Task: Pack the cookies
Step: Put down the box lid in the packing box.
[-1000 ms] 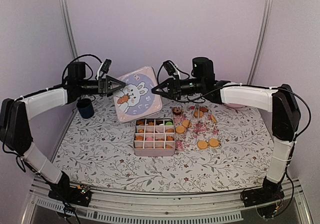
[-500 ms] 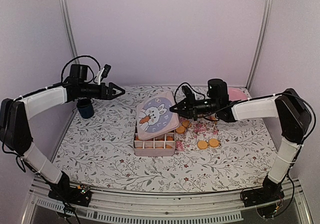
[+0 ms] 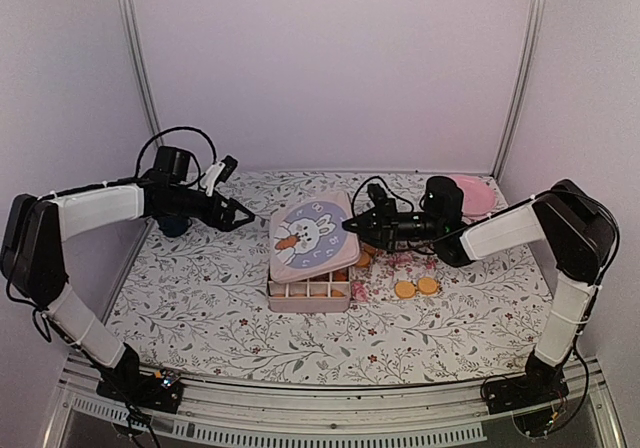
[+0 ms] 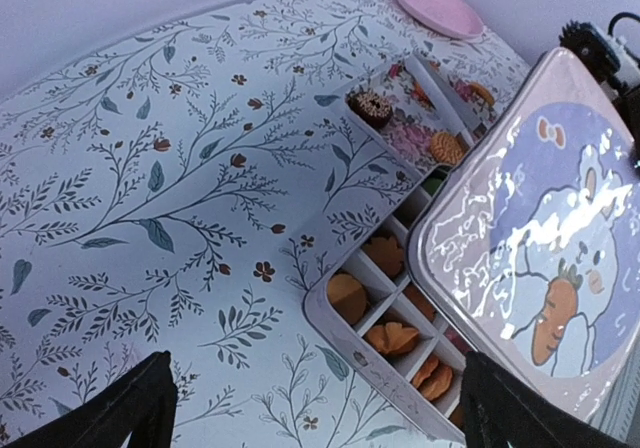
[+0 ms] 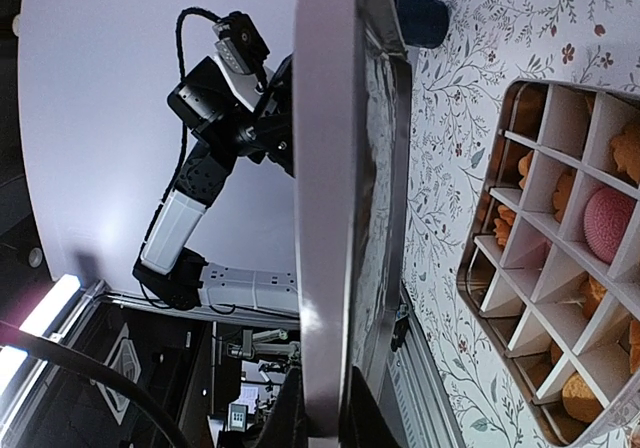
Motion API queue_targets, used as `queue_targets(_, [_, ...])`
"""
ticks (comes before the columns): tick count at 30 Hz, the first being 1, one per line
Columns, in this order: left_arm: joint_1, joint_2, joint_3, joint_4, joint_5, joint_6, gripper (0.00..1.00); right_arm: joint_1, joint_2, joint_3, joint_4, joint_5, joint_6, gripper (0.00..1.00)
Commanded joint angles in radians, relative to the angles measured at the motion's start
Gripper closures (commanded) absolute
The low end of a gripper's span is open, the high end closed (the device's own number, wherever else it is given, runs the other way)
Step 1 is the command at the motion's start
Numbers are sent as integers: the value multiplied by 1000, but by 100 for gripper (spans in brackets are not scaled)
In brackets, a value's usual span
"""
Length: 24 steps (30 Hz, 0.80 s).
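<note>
The pink divided box point(image 3: 308, 295) holds several orange-tan cookies point(image 4: 390, 338) and a pink one point(image 5: 609, 220). My right gripper point(image 3: 350, 225) is shut on the edge of the bunny lid point(image 3: 312, 236) and holds it tilted over the box's back rows. In the right wrist view the lid point(image 5: 350, 168) is edge-on between my fingers point(image 5: 300, 413). My left gripper point(image 3: 240, 218) is open and empty, left of the lid; its fingers point(image 4: 130, 413) frame the box corner. Loose cookies point(image 3: 415, 288) lie on the floral sheet point(image 3: 400, 260). A dark brown cookie point(image 4: 370, 108) sits there too.
A large pink plate point(image 3: 472, 196) stands at the back right, also in the left wrist view point(image 4: 438, 6). A dark blue cup point(image 5: 420, 16) stands at the back left, behind my left arm point(image 3: 110, 208). Walls close in the table on three sides.
My left gripper has opened a little wider and dropped to the left of the lid. My right gripper has carried the lid down and forward, over the box.
</note>
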Motion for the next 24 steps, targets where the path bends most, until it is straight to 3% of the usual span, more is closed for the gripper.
queue_targets(1, [-34,31,-10,-46,-24,102,1,6,51,3,164,-18,84,100])
queue_targets(17, [-94,72,-43,-67,-64,181,1,35,144,6,144,-3,44,100])
queue_targets(24, [-109,92,-61,-66,-107,206,1,34,146,-6,60,26,-35,84])
